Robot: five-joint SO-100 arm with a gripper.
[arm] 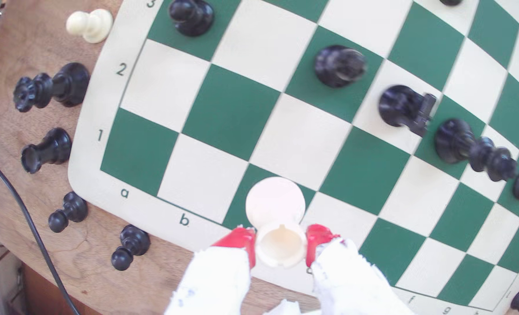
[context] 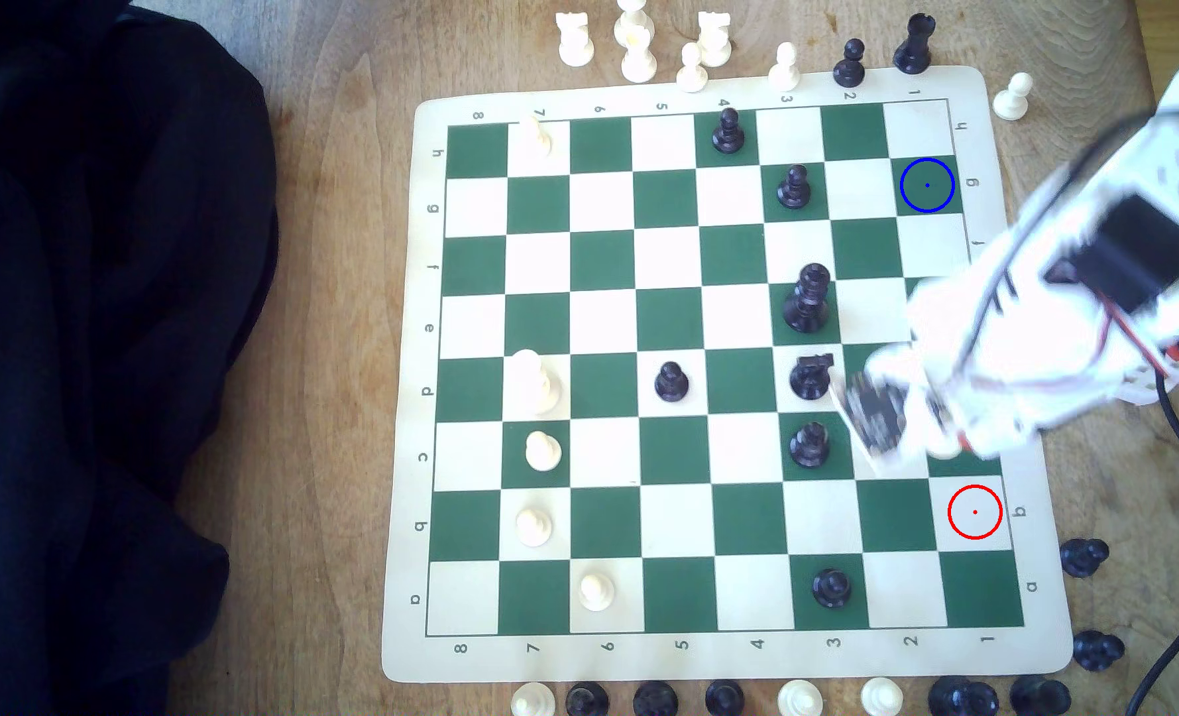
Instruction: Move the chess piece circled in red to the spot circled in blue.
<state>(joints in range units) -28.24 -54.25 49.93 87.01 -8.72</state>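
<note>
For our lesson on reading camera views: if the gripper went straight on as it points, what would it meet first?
Most likely the board, at the green square under the chess piece the gripper holds; its height is unclear.

Smooth cream plastic chess piece [arm: 277, 230], glossy black pieces [context: 807, 299], matt board [context: 641, 475], grained wooden table [context: 338, 344].

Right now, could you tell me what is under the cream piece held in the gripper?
Under the chess piece, held by the gripper, lies the board: a green square near its edge. Its base hides the spot directly beneath.
</note>
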